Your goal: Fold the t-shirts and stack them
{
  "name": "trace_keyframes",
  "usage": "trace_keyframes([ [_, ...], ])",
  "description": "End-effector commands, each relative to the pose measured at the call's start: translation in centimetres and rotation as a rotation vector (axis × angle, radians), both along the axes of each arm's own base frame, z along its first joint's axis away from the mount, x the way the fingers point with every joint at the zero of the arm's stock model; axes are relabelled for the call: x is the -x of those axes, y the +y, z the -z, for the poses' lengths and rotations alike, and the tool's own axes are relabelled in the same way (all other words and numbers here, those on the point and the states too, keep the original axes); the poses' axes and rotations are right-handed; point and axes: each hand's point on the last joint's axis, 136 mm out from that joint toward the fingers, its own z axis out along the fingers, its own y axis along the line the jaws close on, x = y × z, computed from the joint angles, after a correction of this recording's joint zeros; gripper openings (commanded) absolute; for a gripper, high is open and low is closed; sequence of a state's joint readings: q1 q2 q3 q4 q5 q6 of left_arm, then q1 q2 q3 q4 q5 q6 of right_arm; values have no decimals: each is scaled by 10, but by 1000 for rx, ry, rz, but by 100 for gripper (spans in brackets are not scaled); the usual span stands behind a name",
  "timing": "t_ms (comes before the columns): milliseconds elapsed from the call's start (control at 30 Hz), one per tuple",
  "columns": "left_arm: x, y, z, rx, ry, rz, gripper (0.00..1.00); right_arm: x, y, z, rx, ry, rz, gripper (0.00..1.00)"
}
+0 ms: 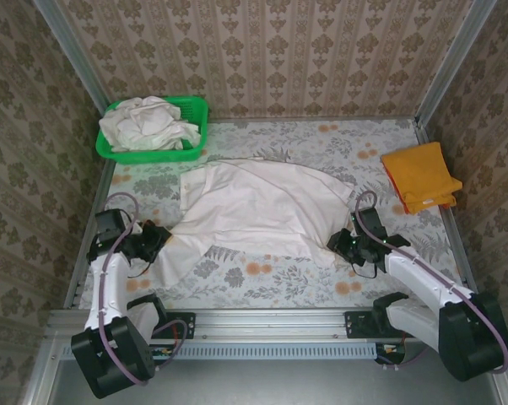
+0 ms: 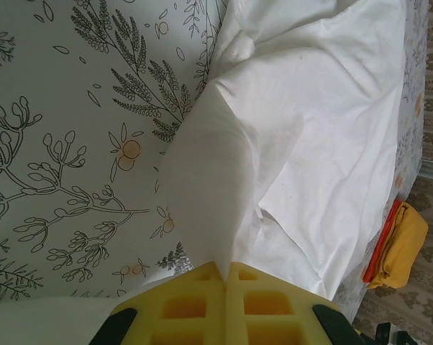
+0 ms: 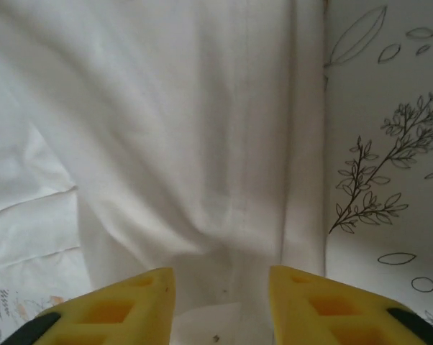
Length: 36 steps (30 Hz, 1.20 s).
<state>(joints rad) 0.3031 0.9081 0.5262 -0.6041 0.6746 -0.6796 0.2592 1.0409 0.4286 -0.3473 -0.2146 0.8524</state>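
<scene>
- The large off-white cloth t-shirt [image 1: 258, 207] lies spread in the middle of the table. It is rumpled, with long creases, and its near edge runs between the two arms.
- The left gripper [image 2: 225, 267] sits at the shirt's near left corner. Its yellow foam fingers [image 2: 191, 305] are pressed together, with a ridge of the white cloth pinched between them and rising away from the tips.
- The right gripper [image 3: 221, 280] sits at the shirt's near right edge. Its yellow fingers [image 3: 123, 305] stand apart with a moderate gap, and a band of the cloth with a seam line lies in that gap, not clamped.
- Under the shirt is the pale tablecloth with printed leaves and orange flowers [image 1: 262, 278], bare along the near edge and at both sides.
- A folded orange cloth t-shirt [image 1: 421, 175] rests near the far right corner of the table, well apart from the white one. The left wrist view shows a redder layer at its edge.
- A crumpled heap of off-white t-shirts [image 1: 148, 122] fills the green plastic basket [image 1: 197, 105] at the far left corner, just beyond the spread shirt's far left part.
- Patterned beige wallpaper panels [image 1: 262, 51] close in the table on three sides.
</scene>
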Motion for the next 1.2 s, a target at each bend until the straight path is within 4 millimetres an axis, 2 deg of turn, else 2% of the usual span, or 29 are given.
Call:
trace_keyframes([
  [0, 0, -1, -8, 9, -25, 24, 0, -4, 11, -12, -73, 12, 24, 19],
  [100, 0, -1, -10, 11, -31, 25, 0, -7, 14, -23, -100, -11, 26, 0],
  [333, -5, 0, -25, 17, -70, 22, 0, -33, 0, -82, -2, -274, -27, 0],
  [367, -5, 0, -29, 10, -76, 25, 0, -34, -1, -87, 5, -286, -29, 0],
  [433, -4, 2, -32, 2, -79, 25, 0, -27, -8, -82, 22, -243, 17, 0],
  [467, -3, 2, -33, 0, -80, 25, 0, -23, -12, -76, 28, -214, 35, 10],
  [500, -2, 2, -32, -1, -81, 23, 0, -19, -11, -70, 24, -185, 36, 30],
  [533, -2, 2, -31, 0, -78, 21, 0, -14, -8, -62, 13, -153, 23, 41],
  [567, -1, 3, -29, 2, -72, 19, 0, -10, -5, -56, 3, -121, 10, 45],
  [633, -1, 2, -27, 11, -70, 18, 0, -2, -1, -42, -7, -56, -14, 46],
  [900, 0, 1, -23, 18, -62, 15, 0, 3, 19, -5, -76, 49, -47, 40],
  [967, 1, 1, -23, 17, -61, 14, 0, 4, 22, -4, -77, 63, -66, 29],
  [1067, 3, 1, -22, 14, -57, 12, 0, 1, 18, -13, -52, 24, -61, 0],
  [1167, 4, 0, -21, 16, -53, 12, 0, 4, 5, -31, 11, -43, -49, 0],
])
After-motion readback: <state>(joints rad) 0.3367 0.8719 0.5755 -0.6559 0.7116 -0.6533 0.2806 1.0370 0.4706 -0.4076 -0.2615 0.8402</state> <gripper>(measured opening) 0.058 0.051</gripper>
